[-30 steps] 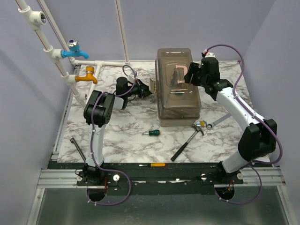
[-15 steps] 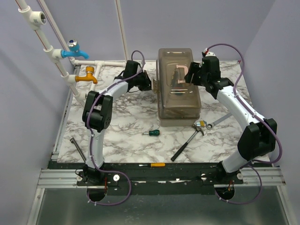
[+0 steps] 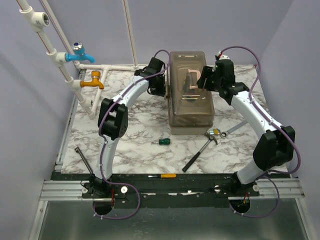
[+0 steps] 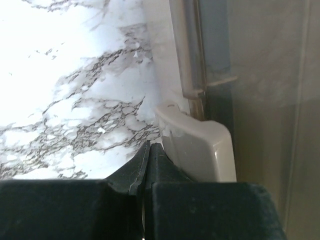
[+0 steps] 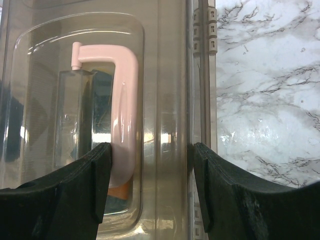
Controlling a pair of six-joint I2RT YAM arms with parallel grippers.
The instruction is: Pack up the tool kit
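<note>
Marble tabletop (image 3: 135, 132): hammer (image 3: 199, 153), green screwdriver (image 3: 161, 142)

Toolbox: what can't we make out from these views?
- Toolbox contents: top and right wrist views, smoky lid blurs them.
- Left end effector: top view, hidden behind its wrist; left wrist view, contact with the beige plastic part unclear.
- Dark rod: top view, too small to identify.

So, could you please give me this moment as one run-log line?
left gripper: shut, beside latch of toolbox | right gripper: closed on lid of toolbox | hammer: loose on table
</note>
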